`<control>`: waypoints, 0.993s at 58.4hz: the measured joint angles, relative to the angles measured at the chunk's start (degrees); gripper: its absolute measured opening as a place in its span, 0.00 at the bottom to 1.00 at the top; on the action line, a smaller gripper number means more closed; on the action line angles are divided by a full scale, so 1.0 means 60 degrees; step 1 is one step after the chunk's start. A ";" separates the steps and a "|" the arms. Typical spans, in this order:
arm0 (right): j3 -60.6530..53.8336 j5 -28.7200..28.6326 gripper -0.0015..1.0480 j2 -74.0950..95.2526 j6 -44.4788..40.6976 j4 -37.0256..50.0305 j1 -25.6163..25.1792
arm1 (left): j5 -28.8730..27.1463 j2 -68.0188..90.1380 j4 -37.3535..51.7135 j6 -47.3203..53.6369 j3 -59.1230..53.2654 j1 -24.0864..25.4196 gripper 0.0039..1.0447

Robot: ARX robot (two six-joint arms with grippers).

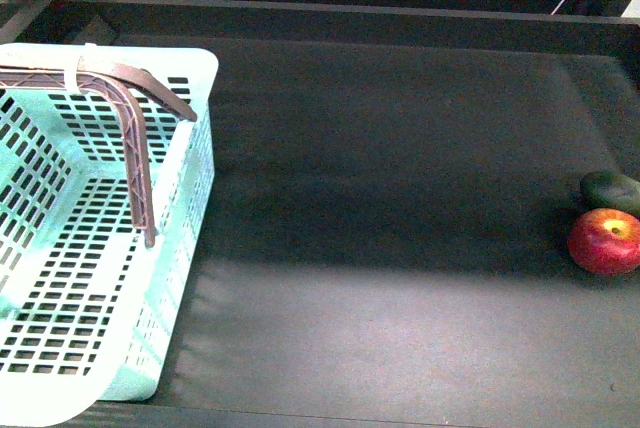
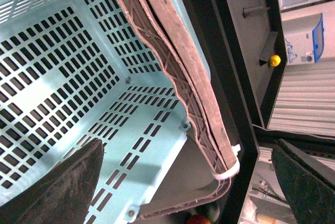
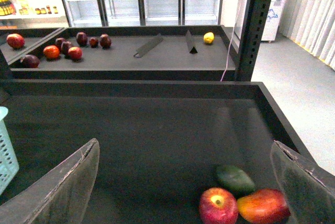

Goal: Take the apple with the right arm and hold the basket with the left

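Apple point(image 3: 218, 205) | ahead of right hand point(image 3: 184, 145), spread wide | left hand point(image 2: 189, 143) wide at basket point(image 2: 63, 51)

Basket point(image 1: 200, 163) is showing pale mint with a slotted grid, its handle point(image 1: 135, 148) brown lattice. Apple point(image 1: 605, 241) is showing red with yellow-orange streaks. Oval fruit point(image 1: 612, 189) is reading dark green. Tabletop point(image 1: 380, 198) is reading matte black.

You see your left gripper point(image 2: 189, 148) has dark, rough-surfaced wedge fingers point(image 2: 68, 187); your right gripper point(image 3: 184, 145) has grey tapered fingers point(image 3: 63, 190), scuffed pale along their edges
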 joint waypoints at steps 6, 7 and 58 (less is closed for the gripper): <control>0.0000 0.0000 0.92 0.0000 0.0000 0.0004 0.0000 | -0.0069 0.0692 0.0066 -0.0543 0.0503 -0.0047 0.93; 0.0000 0.0000 0.92 0.0000 0.0000 0.0000 0.0000 | -0.0084 0.0750 0.0076 -0.0590 0.0543 -0.0055 0.93; 0.0000 0.0000 0.92 0.0000 0.0000 0.0000 0.0000 | -0.1027 0.3996 -0.0040 -0.1625 0.3096 -0.0714 0.73</control>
